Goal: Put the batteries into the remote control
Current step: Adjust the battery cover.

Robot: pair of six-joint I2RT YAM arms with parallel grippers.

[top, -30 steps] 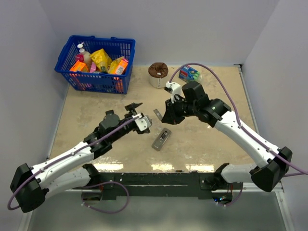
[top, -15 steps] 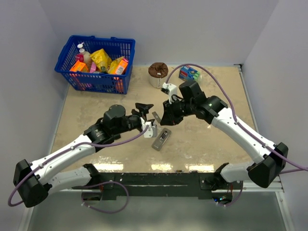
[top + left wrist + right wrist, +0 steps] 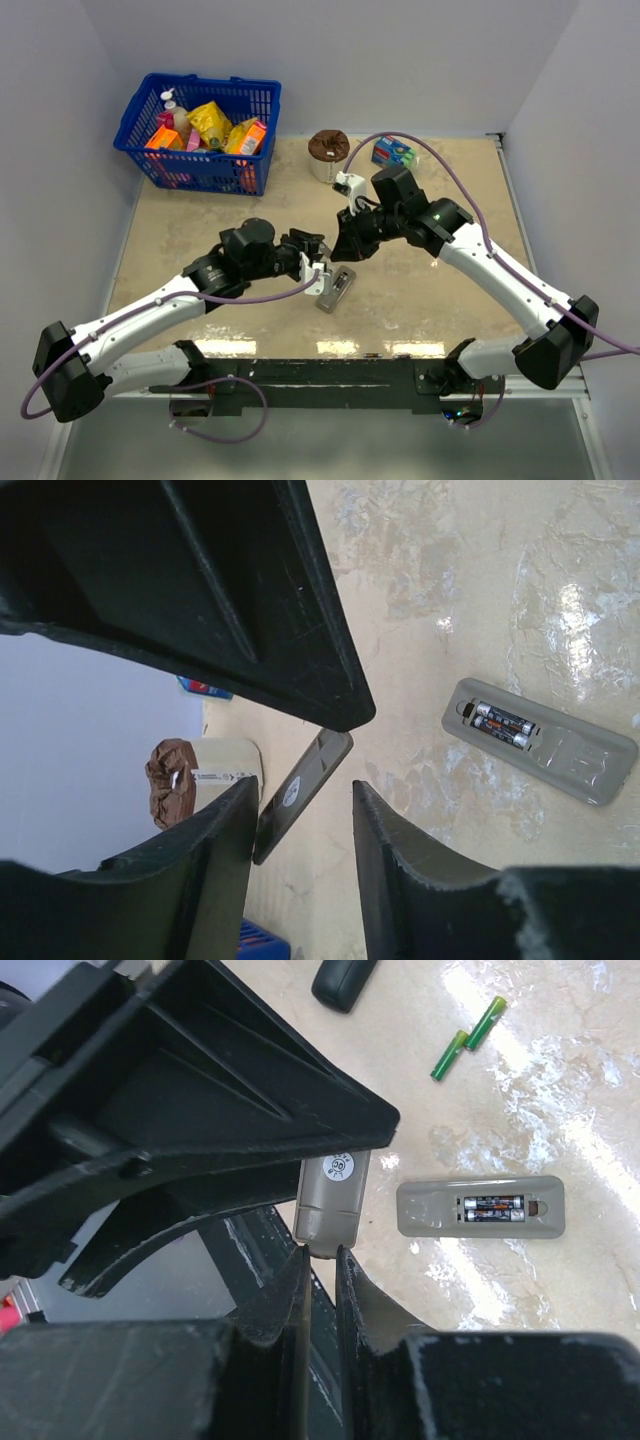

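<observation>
While the right end effector (image 3: 318, 1252) pinches one end of a flat grey plastic battery cover (image 3: 333, 1200), the left end effector (image 3: 305, 788) stands partly open.
Its fingers (image 3: 215, 855) flank the cover; whether they touch it cannot be told. The short grey-backed plastic remote control (image 3: 336, 288) lies face down on the beige marbled surface (image 3: 430, 290), just beside both end effectors, with two thin dark cylindrical batteries (image 3: 492, 1208) side by side in its uncovered compartment.

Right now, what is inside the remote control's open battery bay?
Two batteries lie side by side in the remote control, filling the bay. The bay floor and contacts beneath them are covered.
</observation>
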